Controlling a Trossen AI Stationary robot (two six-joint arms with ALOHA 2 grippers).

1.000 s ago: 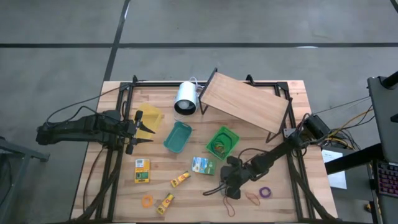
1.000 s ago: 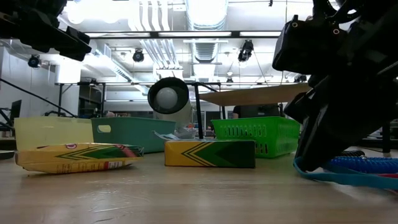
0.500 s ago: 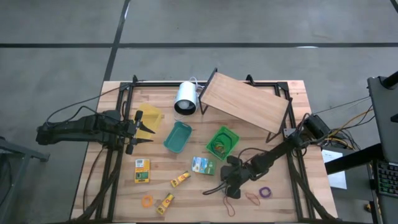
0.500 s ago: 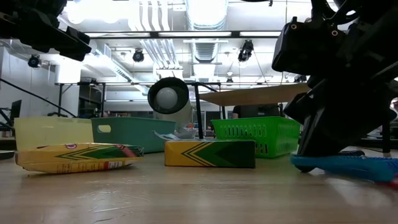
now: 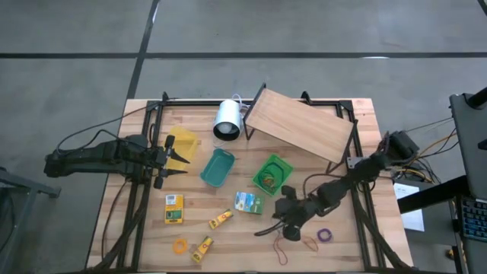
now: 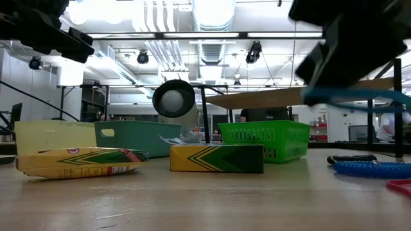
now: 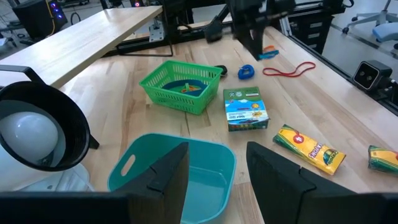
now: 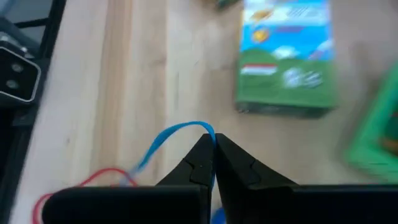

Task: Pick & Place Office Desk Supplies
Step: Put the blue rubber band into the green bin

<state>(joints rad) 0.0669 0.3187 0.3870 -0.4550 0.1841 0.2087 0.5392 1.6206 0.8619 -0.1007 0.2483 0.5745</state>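
My right gripper (image 5: pixel 291 215) hangs over the table's near right part, shut on a thin blue rubber band (image 8: pixel 177 132), which the low view shows raised off the wood (image 6: pixel 357 95). Below it lie a red band (image 5: pixel 281 252), an orange band (image 5: pixel 309 243) and a purple band (image 5: pixel 325 235). The green-and-white packet (image 5: pixel 249 202) lies flat just left of the gripper. A yellow box (image 5: pixel 174 208), two yellow tubes (image 5: pixel 221 219) and another orange band (image 5: pixel 180 245) lie near the front left. My left gripper (image 5: pixel 172 160) waits open beside the yellow bin (image 5: pixel 183 144). My right gripper pinches the blue band between its two shut fingertips (image 8: pixel 202 157), coming from above and pointing down. One bend of the loop (image 8: pixel 205 129) sits at the fingertips; the remainder curves away slack. The band is lifted clear of the table.
A green basket (image 5: pixel 272 173) holding a band, a teal bin (image 5: pixel 217 167) and the yellow bin stand mid-table. A white cylinder (image 5: pixel 227 119) and a slanted wooden board (image 5: pixel 300 128) fill the far side. A blue coiled thing (image 6: pixel 372 169) lies on the table's right.
My right gripper has risen from the table and moved a little toward the far side, having shut. The blue band, which lay on the wood under it, has come up with it and now hangs clear.
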